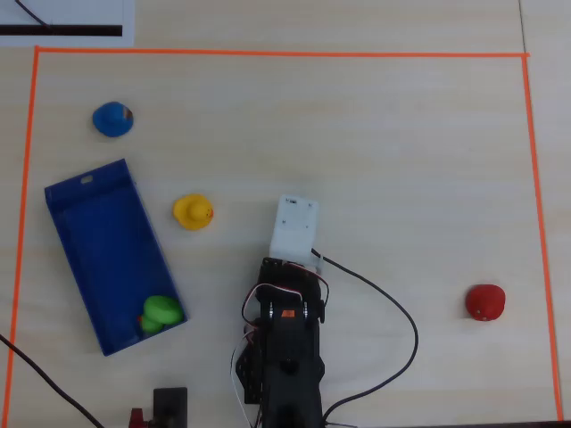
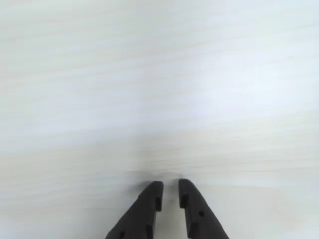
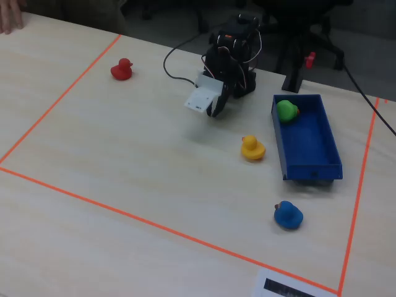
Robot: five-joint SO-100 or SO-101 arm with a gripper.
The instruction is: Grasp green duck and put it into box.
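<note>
The green duck (image 1: 161, 311) was seen lying inside the box (image 1: 96, 234), at its end nearest the arm. The gripper (image 2: 170, 191), nearly closed and empty, was held over bare table (image 2: 159, 89); the placing step appeared done, with only parking judged left.

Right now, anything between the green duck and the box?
Nothing: the green duck already lies inside the box, at the end nearest the arm base in the overhead view. The gripper hangs over bare table, its fingers nearly closed on nothing. The yellow duck sits outside the box.
</note>
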